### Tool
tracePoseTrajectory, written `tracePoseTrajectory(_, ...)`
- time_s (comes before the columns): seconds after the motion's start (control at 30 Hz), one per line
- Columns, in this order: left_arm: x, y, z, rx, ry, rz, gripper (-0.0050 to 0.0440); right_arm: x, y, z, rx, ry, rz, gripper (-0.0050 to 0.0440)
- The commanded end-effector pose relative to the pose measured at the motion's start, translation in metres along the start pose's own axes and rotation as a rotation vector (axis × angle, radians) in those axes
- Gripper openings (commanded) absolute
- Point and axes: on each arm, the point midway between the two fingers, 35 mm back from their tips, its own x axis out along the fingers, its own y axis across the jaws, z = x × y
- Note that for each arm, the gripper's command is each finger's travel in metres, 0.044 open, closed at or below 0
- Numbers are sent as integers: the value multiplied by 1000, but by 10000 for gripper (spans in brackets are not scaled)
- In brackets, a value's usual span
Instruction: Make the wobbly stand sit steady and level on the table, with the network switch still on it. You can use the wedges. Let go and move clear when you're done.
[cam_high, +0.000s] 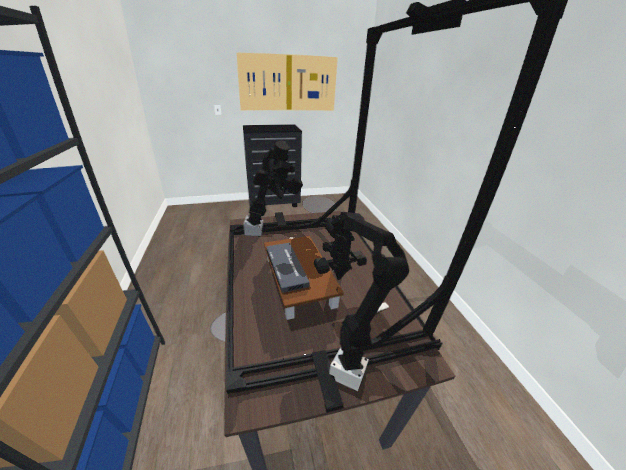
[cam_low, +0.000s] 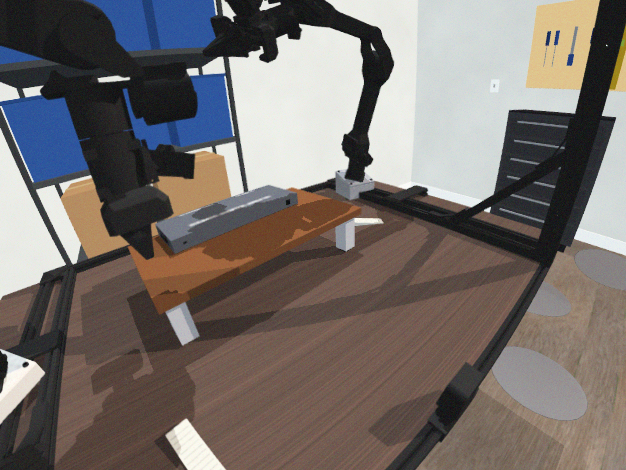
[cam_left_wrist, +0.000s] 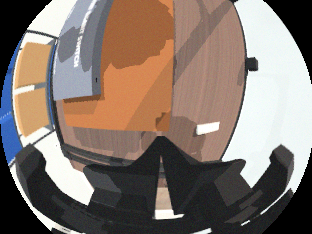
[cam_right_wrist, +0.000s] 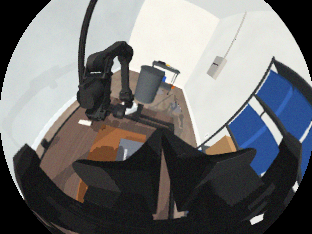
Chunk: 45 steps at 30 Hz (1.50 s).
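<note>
The stand, an orange board (cam_high: 323, 291) (cam_low: 247, 247) (cam_left_wrist: 142, 107) (cam_right_wrist: 106, 136) on pale legs, carries the grey network switch (cam_high: 286, 268) (cam_low: 227, 217) (cam_left_wrist: 75, 75). Its near pale leg (cam_low: 182, 323) looks slanted in the exterior view; I cannot tell whether every leg touches the table. One white wedge (cam_high: 382, 307) (cam_low: 194, 447) (cam_left_wrist: 207, 128) (cam_right_wrist: 85, 122) lies beyond the left arm's end of the stand. Another wedge (cam_low: 369, 221) lies by the far leg. My left gripper (cam_low: 149, 253) (cam_left_wrist: 160, 139) is shut and empty over that near end; contact is unclear. My right gripper (cam_low: 206, 52) (cam_right_wrist: 161, 131) is shut, empty and raised high.
A black frame (cam_high: 230, 303) (cam_low: 505, 303) borders the table, with an upright post (cam_high: 493, 177) on one side. The left arm's base (cam_high: 348, 371) and right arm's base (cam_high: 253, 226) (cam_low: 353, 185) stand at opposite ends. Shelves with blue bins (cam_high: 42, 217) stand beside the table.
</note>
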Motion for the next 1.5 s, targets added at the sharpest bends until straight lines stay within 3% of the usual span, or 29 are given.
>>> tracePoseTrajectory(0.0, 0, 0, 0, 0, 0, 0, 0, -19, -4, 45, -19, -155, -34, 0)
tracePoseTrajectory(0.2, 0, 0, 0, 0, 0, 0, 0, -59, -9, 115, -50, -425, -90, 0)
tracePoseTrajectory(0.4, 0, 0, 0, 0, 0, 0, 0, -59, -9, 115, -50, -425, -90, 0)
tracePoseTrajectory(0.77, 0, 0, 0, 0, 0, 0, 0, -167, -6, 212, -91, -885, -168, 0)
tracePoseTrajectory(0.97, 0, 0, 0, 0, 0, 0, 0, -167, -6, 212, -91, -885, -168, 0)
tracePoseTrajectory(1.33, 0, 0, 0, 0, 0, 0, 0, -301, 8, 266, -114, -1340, -224, 0)
tracePoseTrajectory(1.47, 0, 0, 0, 0, 0, 0, 0, -301, 8, 266, -114, -1340, -224, 0)
